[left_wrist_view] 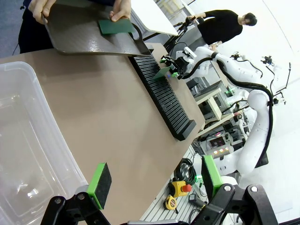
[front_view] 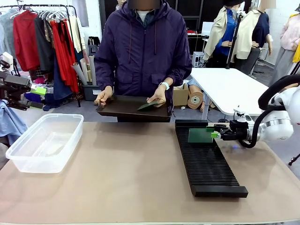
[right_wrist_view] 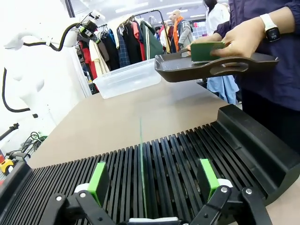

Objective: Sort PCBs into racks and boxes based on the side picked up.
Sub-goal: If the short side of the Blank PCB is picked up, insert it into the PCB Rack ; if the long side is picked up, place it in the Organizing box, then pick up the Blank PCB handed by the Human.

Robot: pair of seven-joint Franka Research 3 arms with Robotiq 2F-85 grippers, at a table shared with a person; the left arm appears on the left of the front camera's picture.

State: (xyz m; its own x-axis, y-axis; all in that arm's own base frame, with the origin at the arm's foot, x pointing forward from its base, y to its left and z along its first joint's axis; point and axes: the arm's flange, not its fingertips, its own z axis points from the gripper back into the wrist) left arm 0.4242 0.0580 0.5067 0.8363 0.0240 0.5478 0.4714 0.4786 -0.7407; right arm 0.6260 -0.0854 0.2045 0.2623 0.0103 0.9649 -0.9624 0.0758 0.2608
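**PCB** (right_wrist_view: 141,164) standing on edge in a slot near the far end of the rack (front_view: 206,164). The rack lies on the right half of the table (front_view: 131,178) and runs from the far edge toward the near edge.

**Right gripper** (right_wrist_view: 153,187): it straddles the board with its jaws spread wide. Each green pad (right_wrist_view: 99,182) stands apart from the board's thin edge, so the slot alone appears to carry the board.

**Left gripper** (left_wrist_view: 154,185): likewise spread wide and holding nothing. It hangs over the table's left side, just beside the clear box (front_view: 47,140).

**Far edge:** a person holds a dark tray (front_view: 133,108) in one hand. A second PCB (front_view: 147,106) is held tilted over it in the fingers of the other hand (front_view: 158,96).

**Step in hand (judged):** racking one board, at its close.

**Next move (judged):** the right gripper should draw off along the board's plane, because brushing it with either pad could tip it. The second PCB over the tray is the likely next pick, and the side it is picked up by decides between rack and box.
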